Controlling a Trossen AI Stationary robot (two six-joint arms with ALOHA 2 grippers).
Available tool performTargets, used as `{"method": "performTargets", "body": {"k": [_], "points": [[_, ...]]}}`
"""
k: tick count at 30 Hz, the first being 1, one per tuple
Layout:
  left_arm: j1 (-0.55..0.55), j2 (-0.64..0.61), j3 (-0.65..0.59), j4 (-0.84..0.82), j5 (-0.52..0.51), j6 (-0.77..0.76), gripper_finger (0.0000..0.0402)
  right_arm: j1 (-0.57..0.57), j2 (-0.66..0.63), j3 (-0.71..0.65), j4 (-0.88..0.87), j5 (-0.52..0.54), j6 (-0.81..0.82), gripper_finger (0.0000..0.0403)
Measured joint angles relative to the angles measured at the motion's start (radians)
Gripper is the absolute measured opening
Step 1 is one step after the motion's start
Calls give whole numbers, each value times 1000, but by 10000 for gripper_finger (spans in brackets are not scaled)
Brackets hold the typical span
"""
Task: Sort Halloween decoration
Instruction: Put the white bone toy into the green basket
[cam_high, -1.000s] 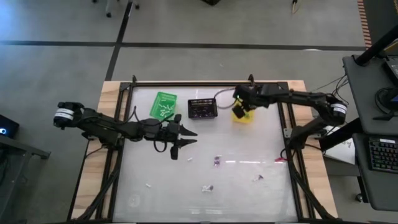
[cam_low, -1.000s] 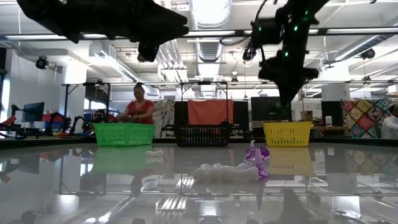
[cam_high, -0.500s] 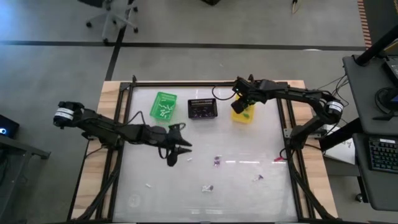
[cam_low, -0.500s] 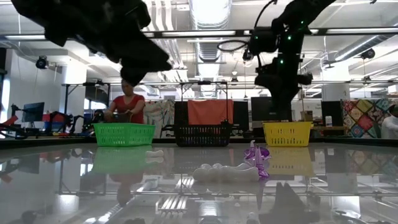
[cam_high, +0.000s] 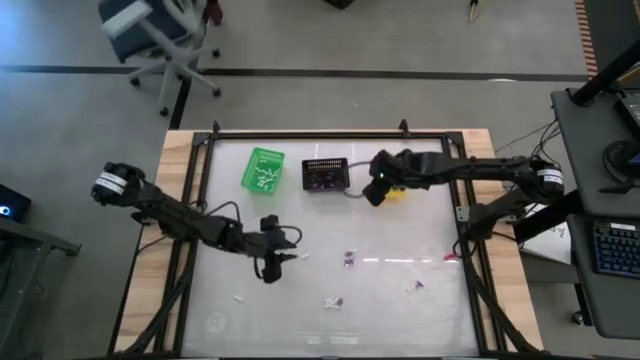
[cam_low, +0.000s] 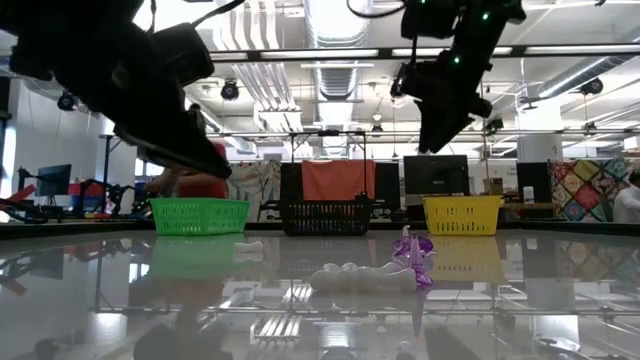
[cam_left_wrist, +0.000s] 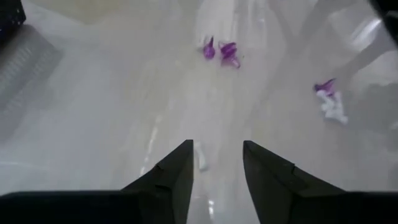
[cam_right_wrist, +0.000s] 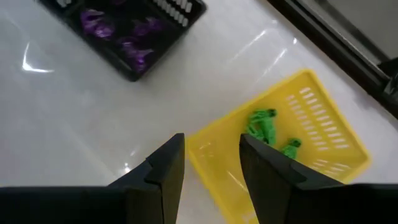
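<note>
1. Halloween decoration is partly sorted, partly loose. A small white trinket (cam_left_wrist: 200, 157) lies on the glass table (cam_high: 400, 310) right ahead of the left tool (cam_left_wrist: 216, 163). Purple trinkets (cam_left_wrist: 220, 51) are farther out, and a purple-and-white pair (cam_left_wrist: 329, 102) off to one side.
2. Sorted bits sit by colour: white ones in the green basket (cam_high: 263, 168), purple in the black basket (cam_right_wrist: 134, 31), green trinkets (cam_right_wrist: 264, 127) in the yellow basket (cam_right_wrist: 292, 155). The three baskets line the table's far edge, prob. so the near area stays free for picking.
3. Left tool is low over the table w/ fingers apart, the white trinket lined up between them – looks set for a pick, nothing held.
4. Right tool (cam_right_wrist: 210, 163) hovers just beside the yellow basket, fingers apart & empty – I'd judge it has nothing left to drop there.
5. A person (cam_low: 195, 180) is in the room beyond the table.
</note>
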Motion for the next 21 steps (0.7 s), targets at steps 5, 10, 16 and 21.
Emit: {"method": "performTargets", "body": {"k": [5,10,16,21], "points": [[-47,79,2,33,-105,-2,167,118,0,-9,1,90,69,143],[-53,196,2,221,-131,12,193,211,2,-18,9,160,138,142],[-51,327,2,325,-132,7,182,286,2,-24,10,226,204,146],[-50,385,3,336,-158,-4,150,318,2,-40,60,236,207,144]]}}
